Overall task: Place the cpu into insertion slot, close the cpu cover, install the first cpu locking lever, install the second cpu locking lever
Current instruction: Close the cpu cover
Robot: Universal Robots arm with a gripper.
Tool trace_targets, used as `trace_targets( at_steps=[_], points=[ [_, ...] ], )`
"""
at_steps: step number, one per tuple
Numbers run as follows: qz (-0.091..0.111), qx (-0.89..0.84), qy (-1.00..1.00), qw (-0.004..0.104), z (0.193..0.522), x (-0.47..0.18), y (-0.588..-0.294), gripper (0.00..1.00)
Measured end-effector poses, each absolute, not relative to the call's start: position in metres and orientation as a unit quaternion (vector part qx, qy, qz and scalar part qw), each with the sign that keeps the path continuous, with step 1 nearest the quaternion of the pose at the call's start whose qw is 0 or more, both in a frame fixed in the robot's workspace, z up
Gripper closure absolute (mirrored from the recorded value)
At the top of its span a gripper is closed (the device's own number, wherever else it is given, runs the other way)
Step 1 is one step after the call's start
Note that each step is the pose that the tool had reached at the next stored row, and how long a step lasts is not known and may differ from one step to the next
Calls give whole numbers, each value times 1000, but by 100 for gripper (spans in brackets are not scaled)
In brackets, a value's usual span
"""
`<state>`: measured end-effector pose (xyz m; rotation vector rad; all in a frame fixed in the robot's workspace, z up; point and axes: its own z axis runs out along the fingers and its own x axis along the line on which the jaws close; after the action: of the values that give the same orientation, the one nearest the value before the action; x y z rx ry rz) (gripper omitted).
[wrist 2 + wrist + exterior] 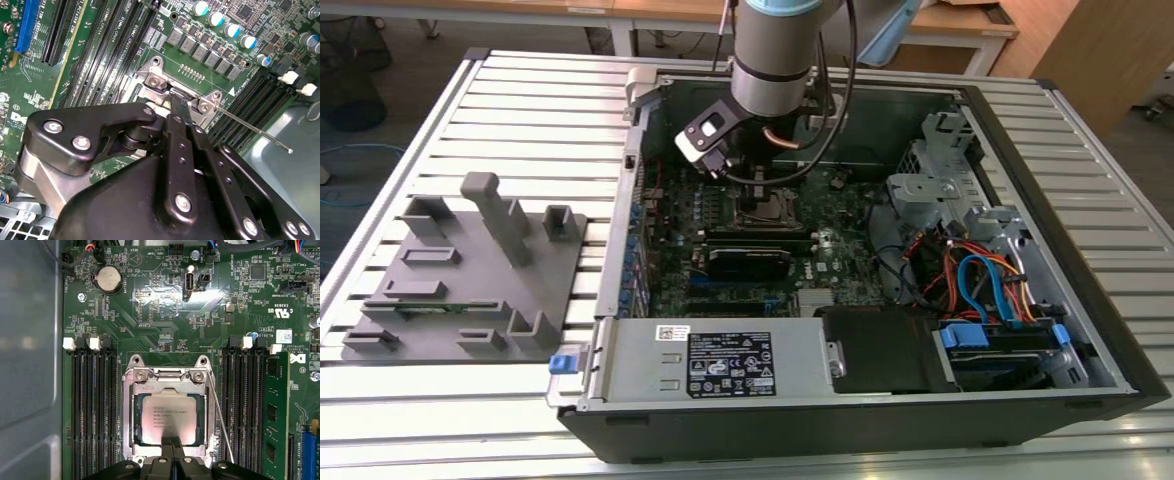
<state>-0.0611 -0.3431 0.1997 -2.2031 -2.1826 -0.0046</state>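
Slatted grey worktop (520, 110), open black computer case (854, 420). The black gripper (171, 440), fingers pressed together, sits at the thin silver cpu cover (131, 415) framing the square silver cpu (167, 412).

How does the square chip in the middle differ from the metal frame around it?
The cpu is solid with print on top; the cpu cover is an open frame lying around its edges. The cpu looks dull, the cpu cover shinier. Both are square, silver and lie flat.

Computer case (854, 330) on counter (520, 110), toward the exterior view's right edge; fixture block (467, 270) by that view's left edge. Inside: cpu (167, 417) in insertion slot (136, 425), cpu cover (170, 386) down over it, memory slots (92, 410) flanking both sides.
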Motion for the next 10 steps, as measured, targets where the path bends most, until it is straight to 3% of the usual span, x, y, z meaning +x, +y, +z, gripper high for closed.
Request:
trace_targets(
  at_steps=[10],
  points=[
    [-1,-710,-704,20,198,-61,-343,90]
  ],
)
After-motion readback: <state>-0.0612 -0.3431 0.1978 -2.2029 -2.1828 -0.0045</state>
